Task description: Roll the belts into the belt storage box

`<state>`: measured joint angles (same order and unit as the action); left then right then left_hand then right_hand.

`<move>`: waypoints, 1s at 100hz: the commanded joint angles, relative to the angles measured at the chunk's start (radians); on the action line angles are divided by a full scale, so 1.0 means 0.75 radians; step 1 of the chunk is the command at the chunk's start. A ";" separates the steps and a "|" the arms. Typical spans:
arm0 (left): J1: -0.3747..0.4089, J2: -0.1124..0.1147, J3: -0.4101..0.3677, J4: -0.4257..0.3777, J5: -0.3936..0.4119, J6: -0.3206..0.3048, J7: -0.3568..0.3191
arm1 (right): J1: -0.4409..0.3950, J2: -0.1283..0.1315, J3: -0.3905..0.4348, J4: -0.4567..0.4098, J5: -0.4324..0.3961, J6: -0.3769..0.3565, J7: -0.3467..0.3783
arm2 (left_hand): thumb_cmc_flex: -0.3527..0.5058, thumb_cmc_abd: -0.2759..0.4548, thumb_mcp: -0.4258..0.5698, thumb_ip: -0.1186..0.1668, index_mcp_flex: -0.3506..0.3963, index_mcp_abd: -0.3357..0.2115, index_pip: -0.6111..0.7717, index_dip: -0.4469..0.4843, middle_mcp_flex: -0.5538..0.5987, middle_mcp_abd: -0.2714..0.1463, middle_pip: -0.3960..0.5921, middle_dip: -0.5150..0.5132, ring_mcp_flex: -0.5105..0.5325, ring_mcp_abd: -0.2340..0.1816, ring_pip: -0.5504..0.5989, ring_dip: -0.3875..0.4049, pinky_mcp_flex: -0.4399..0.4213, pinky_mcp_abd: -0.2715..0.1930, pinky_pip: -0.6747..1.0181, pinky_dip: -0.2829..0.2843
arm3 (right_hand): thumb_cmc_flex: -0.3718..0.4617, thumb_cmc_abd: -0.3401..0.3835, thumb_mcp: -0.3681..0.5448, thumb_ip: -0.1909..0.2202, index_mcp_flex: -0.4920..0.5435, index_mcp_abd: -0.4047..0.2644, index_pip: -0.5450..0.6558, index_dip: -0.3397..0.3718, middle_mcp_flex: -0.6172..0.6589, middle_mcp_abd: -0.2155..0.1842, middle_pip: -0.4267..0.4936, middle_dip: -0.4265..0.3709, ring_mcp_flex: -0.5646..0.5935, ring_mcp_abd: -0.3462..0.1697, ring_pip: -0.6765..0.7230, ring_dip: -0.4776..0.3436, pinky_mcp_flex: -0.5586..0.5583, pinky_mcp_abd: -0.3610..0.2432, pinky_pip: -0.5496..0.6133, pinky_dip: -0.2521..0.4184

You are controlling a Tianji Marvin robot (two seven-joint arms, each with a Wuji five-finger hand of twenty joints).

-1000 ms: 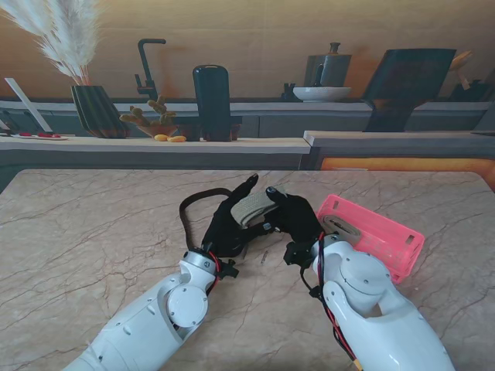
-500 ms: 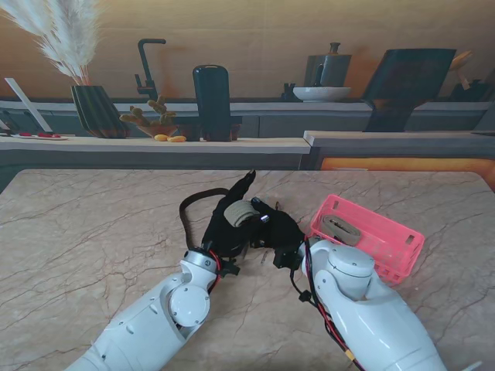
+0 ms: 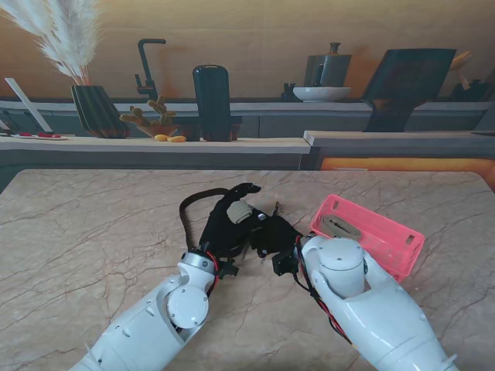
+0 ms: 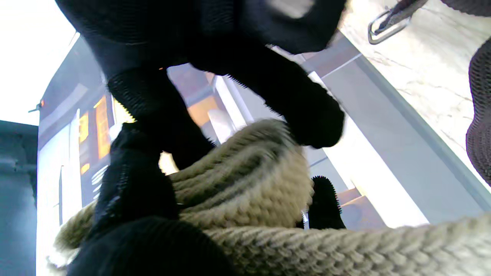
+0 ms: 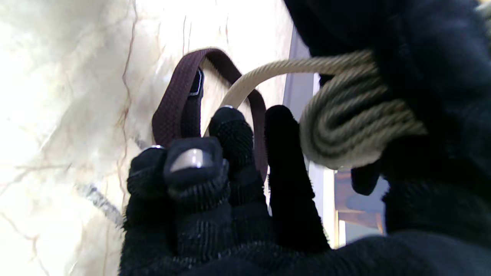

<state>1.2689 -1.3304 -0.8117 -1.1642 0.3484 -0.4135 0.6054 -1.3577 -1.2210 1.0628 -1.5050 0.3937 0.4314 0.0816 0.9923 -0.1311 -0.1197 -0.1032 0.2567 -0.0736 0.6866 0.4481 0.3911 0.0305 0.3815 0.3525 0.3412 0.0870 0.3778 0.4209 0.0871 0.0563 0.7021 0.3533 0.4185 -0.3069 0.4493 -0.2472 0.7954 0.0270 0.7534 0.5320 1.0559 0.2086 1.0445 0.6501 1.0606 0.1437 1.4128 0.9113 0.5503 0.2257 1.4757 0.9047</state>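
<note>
**Beige belt mid-roll between both hands**

Nearest me, both white arms rise from the table's near edge and meet at mid-table. At their meeting point the left hand [image 3: 224, 226] sits loosely around a coil of the beige woven belt [image 3: 237, 212], with its free tail running off across the left wrist view [image 4: 345, 245]. Just right of it, the right hand [image 3: 274, 232] has its fingers [image 5: 230, 130] curled close against the coil; whether it truly grips the belt I cannot tell. I judge the rolling step unfinished. Next, the tail needs winding in tight, then carrying right to the pink storage box [image 3: 390, 232], where one belt already lies. Farther off, a dark belt [image 3: 188, 209] loops on the marble, unrolled.
</note>
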 commanded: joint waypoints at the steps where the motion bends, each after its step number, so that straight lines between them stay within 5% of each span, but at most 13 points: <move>1: 0.006 -0.024 -0.006 -0.066 -0.035 -0.003 -0.018 | -0.028 -0.032 -0.025 -0.014 -0.024 0.040 -0.005 | 0.229 0.319 0.082 0.014 0.108 -0.045 0.114 0.017 0.079 -0.040 0.038 0.019 0.060 -0.047 0.012 0.017 0.030 -0.002 0.045 0.028 | 0.049 -0.110 0.324 0.182 0.065 -0.006 -0.093 0.117 -0.013 0.155 0.003 -0.021 -0.023 0.057 -0.035 -0.014 -0.044 -0.023 0.052 -0.007; 24: 0.053 -0.020 -0.055 -0.142 -0.124 0.039 -0.048 | -0.039 -0.012 -0.036 -0.016 -0.380 0.003 -0.107 | 0.325 0.277 0.095 0.036 0.162 -0.014 0.246 0.045 0.251 0.026 0.038 0.000 0.178 -0.019 0.011 -0.021 0.101 0.063 0.085 0.045 | 0.078 -0.133 0.346 0.206 0.037 0.007 -0.156 0.139 -0.070 0.148 -0.091 -0.094 -0.088 0.085 -0.180 -0.084 -0.098 -0.002 -0.041 -0.088; 38: 0.053 -0.015 -0.074 -0.147 -0.116 0.054 -0.042 | -0.104 0.024 0.024 -0.059 -0.538 -0.118 -0.111 | 0.392 0.240 0.103 0.042 0.160 -0.054 0.311 0.082 0.489 0.014 0.139 0.036 0.318 0.017 0.088 -0.033 0.164 0.103 0.125 0.061 | 0.233 -0.221 0.358 0.120 -0.077 -0.042 -0.033 0.001 -0.163 0.116 -0.216 -0.169 -0.192 0.086 -0.374 -0.150 -0.161 0.006 -0.165 -0.168; 57: 0.052 -0.014 -0.087 -0.155 -0.127 0.078 -0.042 | -0.214 0.071 0.117 -0.152 -0.732 -0.322 -0.108 | 0.362 0.214 0.101 0.047 0.143 -0.074 0.312 0.060 0.670 -0.054 0.658 0.394 0.556 0.076 0.432 0.093 0.304 0.101 0.291 0.119 | 0.285 -0.331 0.497 0.089 -0.186 -0.080 0.026 -0.057 -0.241 0.049 -0.323 -0.210 -0.264 0.040 -0.623 -0.240 -0.204 0.011 -0.350 -0.233; 65: 0.048 -0.011 -0.086 -0.153 -0.121 0.094 -0.048 | -0.254 0.077 0.145 -0.184 -0.783 -0.408 -0.131 | 0.267 0.099 0.124 0.075 0.157 -0.051 0.251 0.005 0.783 -0.081 0.824 0.528 0.725 0.077 0.643 0.190 0.429 0.123 0.449 0.168 | 0.250 -0.359 0.543 0.099 -0.201 -0.081 -0.009 -0.045 -0.263 0.036 -0.338 -0.212 -0.276 0.023 -0.666 -0.253 -0.209 0.005 -0.391 -0.246; 69: 0.042 -0.007 -0.084 -0.148 -0.111 0.103 -0.054 | -0.269 0.078 0.154 -0.196 -0.805 -0.447 -0.149 | 0.219 0.017 0.154 0.102 0.164 -0.025 0.212 -0.027 0.845 -0.076 0.882 0.571 0.814 0.080 0.750 0.226 0.494 0.132 0.541 0.191 | 0.187 -0.373 0.596 0.149 -0.203 -0.069 -0.081 -0.008 -0.281 0.029 -0.348 -0.211 -0.287 0.018 -0.686 -0.255 -0.212 0.002 -0.410 -0.246; 72: 0.036 -0.005 -0.082 -0.142 -0.101 0.109 -0.057 | -0.278 0.078 0.159 -0.204 -0.820 -0.472 -0.163 | 0.124 -0.059 0.279 0.104 0.173 0.007 0.169 -0.034 0.887 -0.072 0.924 0.608 0.881 0.075 0.844 0.239 0.543 0.131 0.623 0.189 | 0.145 -0.380 0.606 0.185 -0.202 -0.064 -0.148 0.081 -0.289 0.027 -0.352 -0.210 -0.292 0.016 -0.694 -0.251 -0.213 0.001 -0.418 -0.238; 77: 0.023 -0.001 -0.076 -0.125 -0.072 0.120 -0.058 | -0.290 0.077 0.163 -0.212 -0.841 -0.513 -0.189 | -0.130 -0.181 0.637 0.080 0.196 0.075 0.106 -0.036 0.940 -0.076 0.991 0.635 0.991 0.047 0.971 0.264 0.631 0.127 0.736 0.186 | 0.088 -0.393 0.600 0.187 -0.214 -0.064 -0.169 0.093 -0.296 0.024 -0.356 -0.210 -0.297 0.014 -0.699 -0.252 -0.215 0.001 -0.423 -0.239; 83: 0.005 0.005 -0.067 -0.101 -0.031 0.130 -0.059 | -0.296 0.077 0.164 -0.217 -0.862 -0.559 -0.206 | -0.371 -0.274 0.942 0.107 0.212 0.156 0.043 -0.029 0.991 -0.081 1.049 0.640 1.101 0.037 1.082 0.295 0.724 0.131 0.844 0.186 | 0.025 -0.388 0.552 0.175 -0.221 -0.069 -0.189 0.095 -0.299 0.026 -0.359 -0.210 -0.304 0.017 -0.704 -0.252 -0.220 0.003 -0.433 -0.239; 91: -0.015 0.014 -0.053 -0.075 0.008 0.147 -0.068 | -0.294 0.078 0.156 -0.213 -0.893 -0.606 -0.227 | -0.516 -0.470 1.114 0.086 0.175 0.230 -0.055 -0.060 1.030 -0.122 1.121 0.647 1.219 0.001 1.185 0.337 0.831 0.137 0.947 0.168 | -0.056 -0.321 0.364 0.174 -0.218 -0.063 -0.220 0.103 -0.303 0.032 -0.369 -0.210 -0.318 0.027 -0.710 -0.243 -0.227 0.015 -0.446 -0.226; 100: -0.026 0.019 -0.045 -0.065 0.005 0.162 -0.098 | -0.281 0.078 0.138 -0.197 -0.929 -0.648 -0.247 | -0.563 -0.567 1.178 0.064 0.105 0.259 -0.139 -0.104 1.022 -0.138 1.160 0.674 1.242 -0.005 1.355 0.429 0.906 0.152 1.040 0.159 | -0.158 -0.270 0.235 0.176 -0.211 -0.044 -0.240 0.106 -0.309 0.042 -0.379 -0.210 -0.333 0.041 -0.715 -0.236 -0.229 0.028 -0.452 -0.214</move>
<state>1.2502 -1.3196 -0.8434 -1.2105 0.3749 -0.3000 0.5532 -1.5761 -1.1586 1.1807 -1.6530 -0.2964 -0.0422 -0.0957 0.5958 -0.5180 0.6864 -0.0694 0.3879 0.1104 0.6407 0.3871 1.1187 0.0072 1.1293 0.8042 1.1706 0.1526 1.1452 0.6476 0.7196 0.1827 1.3761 0.4740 0.3643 -0.5371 0.6746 -0.1386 0.6549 0.0003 0.5909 0.6028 0.8397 0.2423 0.7748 0.4981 0.8297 0.1832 0.8913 0.7308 0.3923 0.2506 1.1390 0.7257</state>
